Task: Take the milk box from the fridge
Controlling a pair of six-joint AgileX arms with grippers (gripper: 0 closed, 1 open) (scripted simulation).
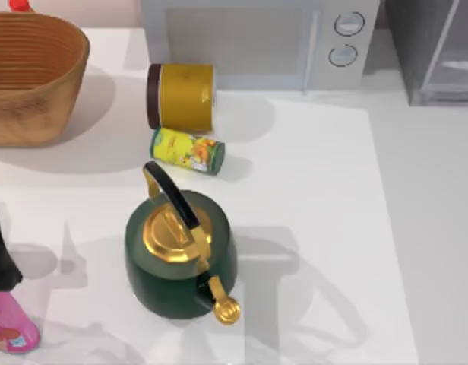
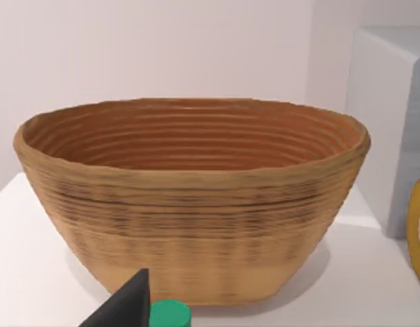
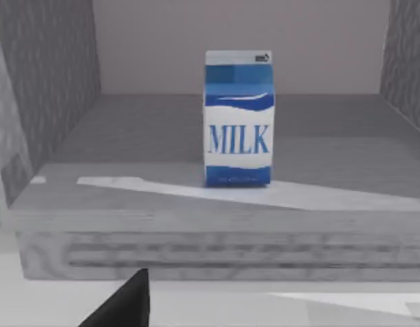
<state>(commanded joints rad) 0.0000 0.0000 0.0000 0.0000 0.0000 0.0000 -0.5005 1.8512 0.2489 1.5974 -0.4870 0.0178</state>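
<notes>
— What do you have at the right arm's fingers?

— One dark fingertip pokes into the right wrist view; you can't tell from it whether the fingers are wide or narrow. Just ahead of it you see the fridge with its grey floor and speckled side walls, and the milk box standing upright on that floor, about midway between the walls, with "MILK" facing you.

— And the left arm?

— Same story: a dark fingertip beside a green cap, spread unreadable. Beyond it sits the woven basket on the white bench.

— From above?

— You see the basket at the far left, the white microwave at the back, the fridge in the far right corner, a yellow jar lying beside a yellow-green can, and a green kettle nearer you.
</notes>
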